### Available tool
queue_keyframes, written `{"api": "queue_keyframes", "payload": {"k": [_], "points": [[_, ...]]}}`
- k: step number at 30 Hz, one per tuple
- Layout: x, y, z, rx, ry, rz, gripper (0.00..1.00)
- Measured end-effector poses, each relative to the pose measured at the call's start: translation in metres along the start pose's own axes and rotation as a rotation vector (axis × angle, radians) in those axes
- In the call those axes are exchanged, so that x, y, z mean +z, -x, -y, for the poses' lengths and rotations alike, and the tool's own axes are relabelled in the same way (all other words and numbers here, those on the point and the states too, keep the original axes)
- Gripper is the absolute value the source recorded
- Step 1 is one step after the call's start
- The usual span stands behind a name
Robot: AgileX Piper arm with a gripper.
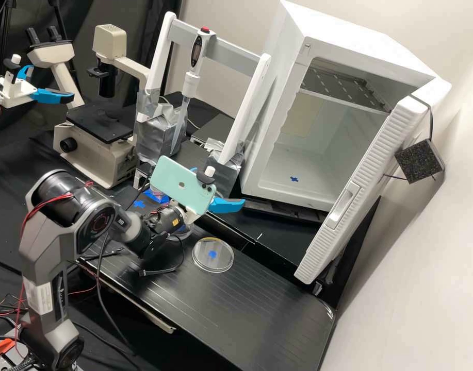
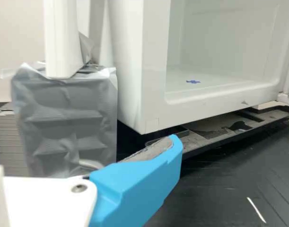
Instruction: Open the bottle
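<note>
Dish is the nearest thing to a bottle I can make out: it (image 1: 223, 251) is clear, round and shallow, lying flat on the dark worktop (image 1: 277, 309). It sits lower than the hand (image 1: 227, 205) and apart from it; I can't judge how far it is to the side. A blue mark (image 1: 212, 254) shows through it.

I have the hand raised over the worktop, spread and pinching nothing. In the wrist view one blue finger (image 2: 139, 184) has its grey pad (image 2: 151, 151) bare. Behind the fingers a pale green phone (image 1: 182, 183) is mounted on my arm.

Ahead of the hand stands a white cabinet (image 1: 360, 51), its door (image 1: 380, 139) wide open, with a metal shelf (image 1: 349, 88) inside and a blue cross (image 1: 294, 179) on its floor. A small black block (image 1: 419, 161) sits against the door's outer side.

Past the hand, towards the back, a pipette (image 1: 191, 82) hangs upright on a white frame (image 1: 160, 59). The frame's feet are wrapped in silver material; one wrapped foot (image 2: 64, 118) is beside the cabinet. Farther from the hand, beyond the frame, is a microscope (image 1: 94, 154).
</note>
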Motion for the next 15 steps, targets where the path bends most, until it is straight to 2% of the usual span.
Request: {"api": "queue_keyframes", "payload": {"k": [6, 10, 15], "points": [[-0.017, 0.038, -0.005, 0.050, -0.005, -0.134, 1.00], [-0.032, 0.060, 0.008, 0.033, -0.011, -0.244, 1.00], [-0.047, 0.074, 0.033, -0.036, 0.053, -0.331, 1.00]]}}
